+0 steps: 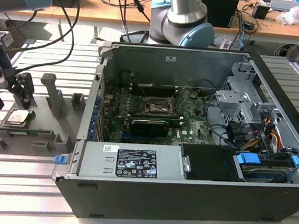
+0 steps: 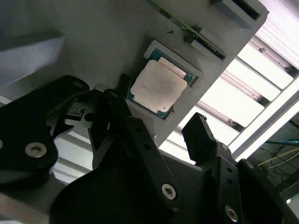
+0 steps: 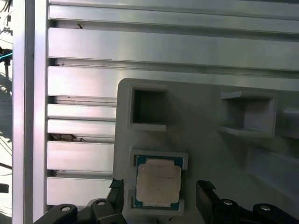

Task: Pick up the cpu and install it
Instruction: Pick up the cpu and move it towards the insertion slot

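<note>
- In the exterior view, the pincer (image 1: 9, 94) hung at the far left of the frame, just above the cpu (image 1: 17, 116).
- The cpu lay flat in a square pocket of the grey tray (image 1: 45, 136), at the lower left of that frame, with its silver top facing up.
- The tray rested on the slatted metal bench (image 1: 15, 184), beside the open computer case (image 1: 184, 189).
- In both wrist views, the pincer (image 2: 162, 127) (image 3: 161, 193) stood wide open, its two black fingers (image 2: 127, 122) (image 3: 205, 192) spread to either side of the cpu (image 2: 156, 86) (image 3: 158, 183) and nothing was held between them.
- Whether the fingertips touched the tray (image 3: 201, 121) could not be told.
- Inside the case, at the centre of the exterior view, the black socket frame (image 1: 158, 106) sat on the green motherboard (image 1: 195, 129), well apart from the cpu.
</note>
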`<state>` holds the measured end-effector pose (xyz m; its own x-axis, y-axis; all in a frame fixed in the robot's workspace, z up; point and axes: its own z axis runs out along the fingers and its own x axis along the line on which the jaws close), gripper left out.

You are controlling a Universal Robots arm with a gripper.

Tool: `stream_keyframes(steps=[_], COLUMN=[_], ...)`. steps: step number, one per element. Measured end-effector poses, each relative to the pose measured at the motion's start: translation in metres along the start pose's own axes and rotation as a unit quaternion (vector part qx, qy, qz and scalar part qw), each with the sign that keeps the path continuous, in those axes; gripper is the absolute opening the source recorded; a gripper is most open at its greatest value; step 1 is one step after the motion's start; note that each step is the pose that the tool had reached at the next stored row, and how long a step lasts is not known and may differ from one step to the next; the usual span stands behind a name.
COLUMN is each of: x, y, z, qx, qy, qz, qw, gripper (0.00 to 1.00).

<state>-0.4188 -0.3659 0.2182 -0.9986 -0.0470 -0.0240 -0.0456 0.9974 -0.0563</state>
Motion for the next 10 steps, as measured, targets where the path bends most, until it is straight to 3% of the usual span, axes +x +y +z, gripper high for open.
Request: stream_keyframes(steps=[10], x=[0.0006], y=[-0.0025], z=[0.0167], qx=[0.0000], qy=[0.0000], qz=[-0.001], qw=[1.0000], gripper=[0.72])
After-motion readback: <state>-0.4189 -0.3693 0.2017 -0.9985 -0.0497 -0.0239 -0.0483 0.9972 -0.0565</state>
